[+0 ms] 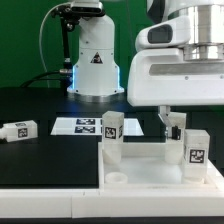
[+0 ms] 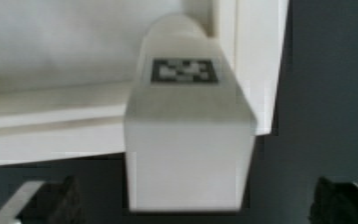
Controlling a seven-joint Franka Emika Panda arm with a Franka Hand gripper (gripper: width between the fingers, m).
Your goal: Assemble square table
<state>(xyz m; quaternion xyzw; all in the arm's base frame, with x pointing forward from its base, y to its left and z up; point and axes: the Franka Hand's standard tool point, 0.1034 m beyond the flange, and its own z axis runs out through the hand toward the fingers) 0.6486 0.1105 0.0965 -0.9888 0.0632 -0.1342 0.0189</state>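
The white square table top (image 1: 150, 172) lies at the front with its rim up. One white leg (image 1: 112, 137) stands upright at its far corner on the exterior view's left. A second tagged leg (image 1: 195, 149) stands at the corner on the exterior view's right. My gripper (image 1: 172, 126) hangs close by this second leg, fingers pointing down. In the wrist view a tagged leg (image 2: 190, 130) stands between my dark fingertips (image 2: 44, 202), with a gap on each side. The gripper (image 2: 194, 206) is open and grips nothing. A third leg (image 1: 20, 130) lies loose on the black table at the exterior view's left.
The marker board (image 1: 84, 125) lies flat behind the table top. The white robot base (image 1: 95, 62) with a triangle sticker stands at the back. A dark cable hangs at the back left.
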